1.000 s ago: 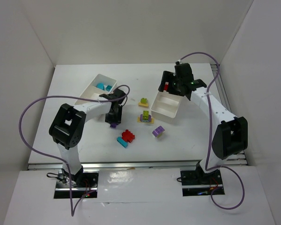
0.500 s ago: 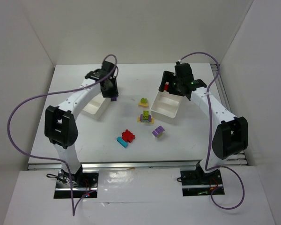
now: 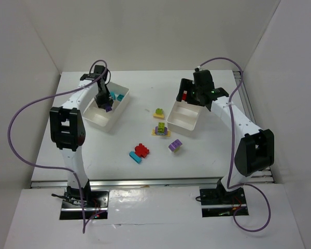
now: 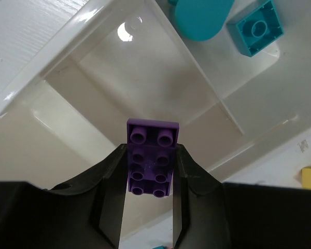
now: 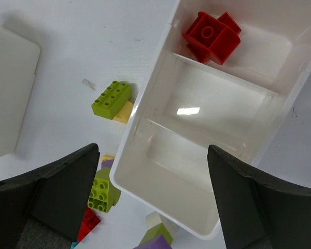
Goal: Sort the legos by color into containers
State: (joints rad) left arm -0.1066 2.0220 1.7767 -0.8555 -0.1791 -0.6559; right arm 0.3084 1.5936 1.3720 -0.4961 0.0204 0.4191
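We log a matte white table [image 3: 93, 155] with two glossy white plastic trays, rectangular, thin-walled and split by dividers: the left tray [image 3: 101, 118] at far left and the right tray [image 3: 182, 122] just right of centre. The black left gripper [image 3: 104, 101] hangs over the left tray, its jaws clamped on a flat purple plate [image 4: 153, 135] with two rows of round studs. Held by the fingers [image 4: 111, 181], the plate hangs clear of the tray floor. The right gripper [image 5: 153, 150] hovers over the right tray with its jaws spread wide and nothing between them. In the left tray's end compartment lie a square cyan brick [image 4: 256, 28] and a rounded cyan piece [image 4: 202, 18], cut off by the top edge. A chunky red brick [image 5: 212, 36] sits in the right tray's far compartment. Loose on the table between the trays are a lime brick [image 5: 111, 99] on a pale yellow piece, a red-and-cyan cluster [image 3: 140, 153], a purple cluster [image 3: 175, 145] and a lime-topped cluster [image 3: 160, 129], too small to make out the joints.
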